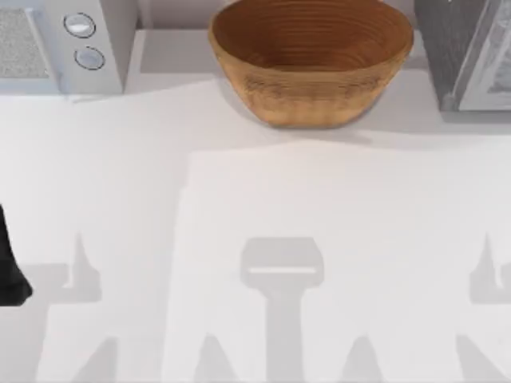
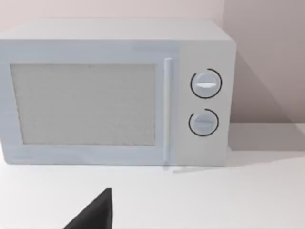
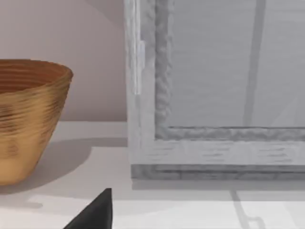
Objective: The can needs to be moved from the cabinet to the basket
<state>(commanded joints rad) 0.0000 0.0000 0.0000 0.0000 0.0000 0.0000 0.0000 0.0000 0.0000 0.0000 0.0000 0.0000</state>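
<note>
The tan woven basket stands at the back middle of the table, and nothing shows inside it. The grey cabinet is at the back right, its pale-framed door shut. The can is hidden. My left arm is parked at the table's left edge, and a dark part of my left gripper faces the white appliance. A dark part of my right gripper hangs low over the table, in front of the cabinet, with the basket beside it.
A white microwave with two round knobs sits at the back left, door shut. The white table stretches wide in front of the basket. Arm shadows fall across its near part.
</note>
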